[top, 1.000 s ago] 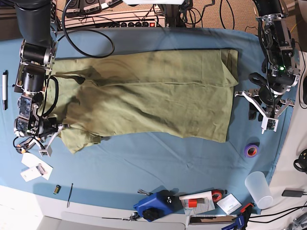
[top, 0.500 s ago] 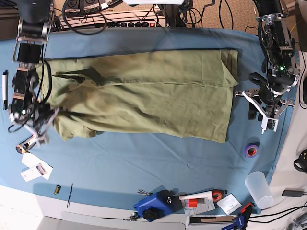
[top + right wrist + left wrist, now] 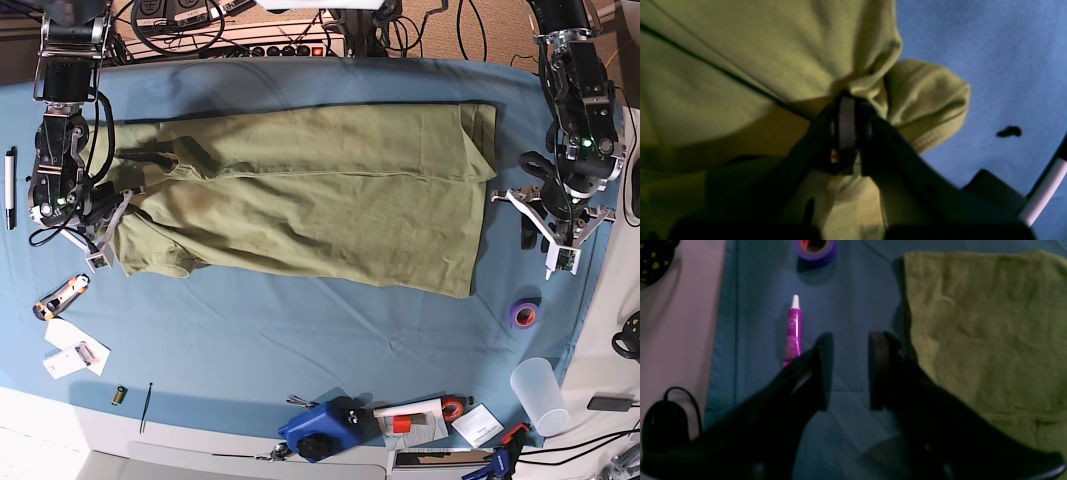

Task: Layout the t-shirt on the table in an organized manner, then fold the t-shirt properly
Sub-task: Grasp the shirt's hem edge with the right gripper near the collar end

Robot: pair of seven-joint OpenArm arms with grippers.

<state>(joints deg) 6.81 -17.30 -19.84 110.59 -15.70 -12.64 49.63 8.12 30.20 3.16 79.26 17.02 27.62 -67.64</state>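
Shirt lies folded lengthwise across the blue surface, long edges roughly straight, hem end toward the left arm's side. Right jaws pinch a bunch of shirt fabric at the sleeve end, nearly together on the cloth; sleeve cuff curls beside them. Left jaws apart, empty, over bare surface just beside the shirt's edge. Pink tube and purple tape roll lie near them. Box cutter, paper cards and pen sit near the right arm. Blue tool, plastic cup along the front edge.
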